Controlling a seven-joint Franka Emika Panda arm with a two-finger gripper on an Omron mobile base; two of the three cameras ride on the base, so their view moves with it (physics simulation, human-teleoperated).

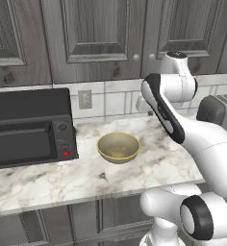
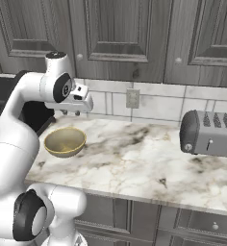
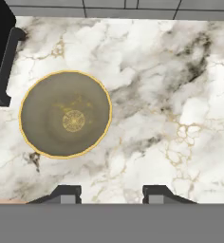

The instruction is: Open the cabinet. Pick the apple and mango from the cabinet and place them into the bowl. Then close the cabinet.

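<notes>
Both doors of the dark grey cabinet are shut, their pale knobs side by side above the counter. The apple and the mango are out of view. On the marble counter stands the tan bowl with nothing in it. My gripper hangs above the counter and points straight down, just in front of and to the right of the bowl. It is open, with bare marble showing between its fingertips.
A black microwave stands on the counter left of the bowl, its handle close to the bowl's rim. A grey toaster sits at the right. A wall outlet is on the tiled backsplash.
</notes>
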